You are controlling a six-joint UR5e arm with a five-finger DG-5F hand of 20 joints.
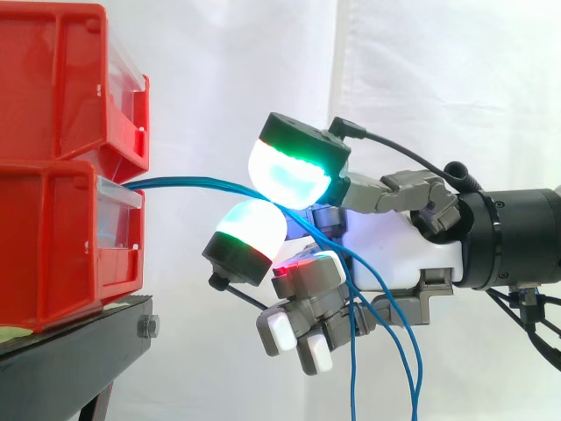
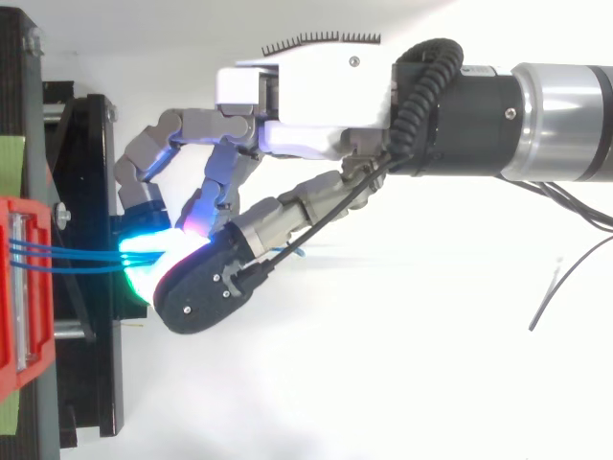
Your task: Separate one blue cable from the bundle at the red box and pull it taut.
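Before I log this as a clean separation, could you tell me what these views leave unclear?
Side view: how many blue cables the hand pinches; its pads cover the contact.
Side view: the cables' free ends, cut off by the bottom edge.
Top view: the cables' run past the pads, mostly hidden under the hand.
Both views: their anchoring inside the red bin.

Glossy red plastic bins (image 1: 53,246); matt black metal stand (image 1: 79,351); smooth blue cables (image 1: 188,181); white cloth curtain (image 1: 438,79).
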